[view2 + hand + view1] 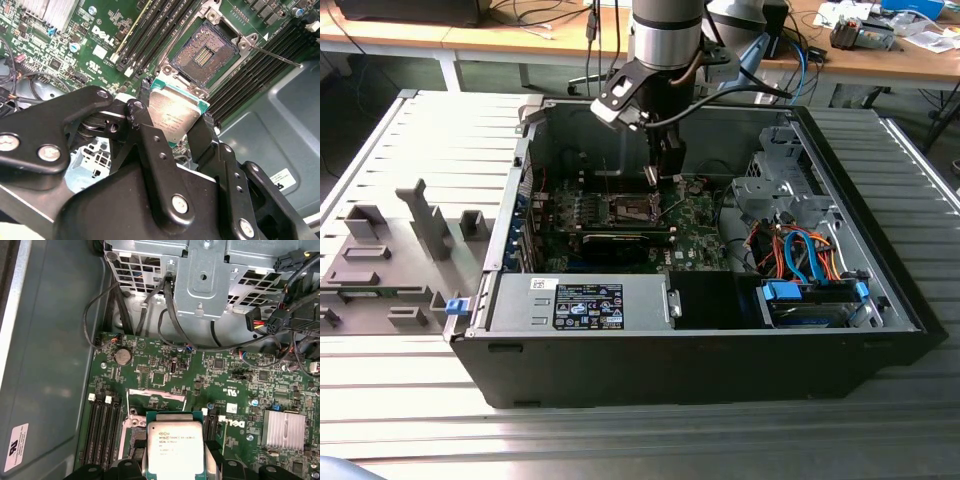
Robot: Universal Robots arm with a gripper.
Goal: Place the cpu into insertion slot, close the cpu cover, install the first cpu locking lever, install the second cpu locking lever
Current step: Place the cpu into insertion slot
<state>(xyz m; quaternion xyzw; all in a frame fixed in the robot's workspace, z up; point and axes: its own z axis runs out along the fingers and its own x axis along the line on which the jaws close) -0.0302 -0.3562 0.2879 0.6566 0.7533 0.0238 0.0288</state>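
My gripper (172,112) is shut on the cpu (172,120), a flat silver square with a green edge, held by two opposite sides between black fingers (150,140). The cpu hangs tilted just above and beside the insertion slot (202,50), whose dark pin field lies bare inside a silver rim. In the first wrist view the cpu (175,447) covers much of the insertion slot (134,426). A thin silver frame (157,394) at the socket's edge looks like the raised cpu cover. A thin lever rod (274,55) sticks out beside the socket. In the exterior view my gripper (658,190) is low inside the case.
Black memory slots (150,25) flank the socket on both sides. A finned heatsink (282,430) sits on the board, and a metal drive cage (200,275) with cables stands beyond it. The open case (510,240) lies on a slatted table, with grey fixtures (380,260) at the exterior view's left.
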